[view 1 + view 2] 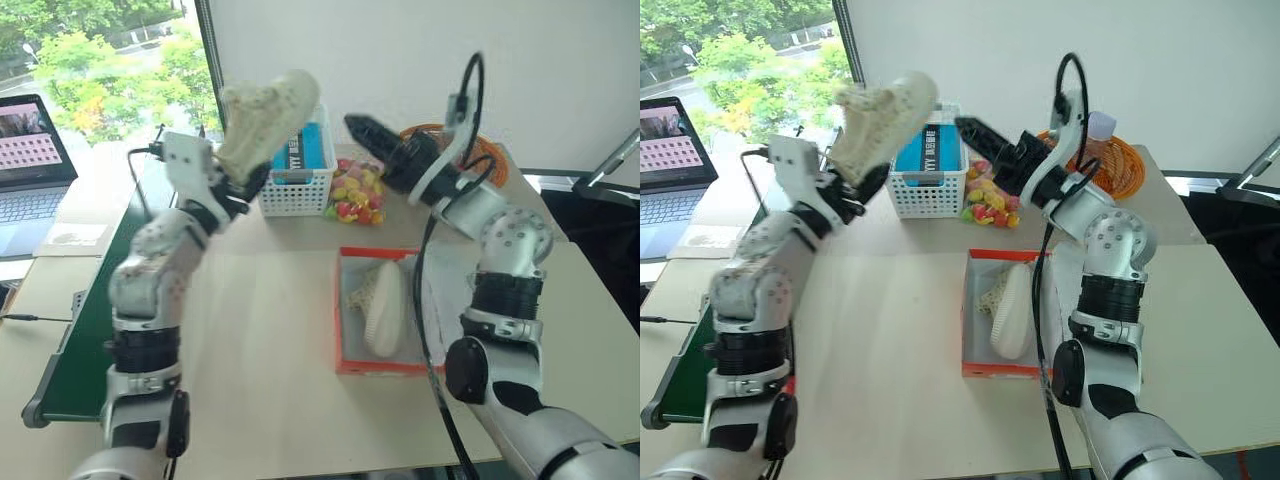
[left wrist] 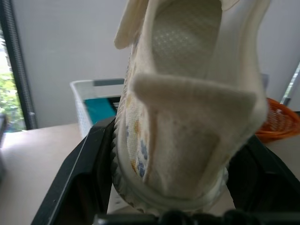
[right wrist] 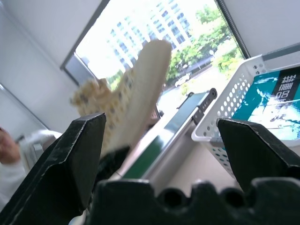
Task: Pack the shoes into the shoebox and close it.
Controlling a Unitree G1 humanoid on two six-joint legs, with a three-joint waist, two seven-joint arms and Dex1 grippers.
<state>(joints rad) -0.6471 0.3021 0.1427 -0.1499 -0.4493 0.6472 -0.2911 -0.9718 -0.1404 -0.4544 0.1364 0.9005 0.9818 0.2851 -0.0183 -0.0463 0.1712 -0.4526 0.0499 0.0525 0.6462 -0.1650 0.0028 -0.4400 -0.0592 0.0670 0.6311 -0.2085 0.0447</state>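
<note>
Clamping our left gripper [image 1: 243, 172] on the second cream knit sneaker [image 1: 265, 120] up to the left of the red-orange cardboard shoebox [image 1: 345, 368], right gripper [image 3: 164, 140] spread empty, we judge lowering it beside its boxed mate [image 1: 385, 308] comes next.

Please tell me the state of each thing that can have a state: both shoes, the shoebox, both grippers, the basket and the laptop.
Shoe in the air: held up, gripped at the heel.
Shoe in the box: lying inside.
Shoebox: open, one shoe in it.
Left gripper: shut on the raised shoe.
Right gripper: open, holding nothing.
White basket: upright, a blue package inside.
Laptop: open, screen lit.
</note>
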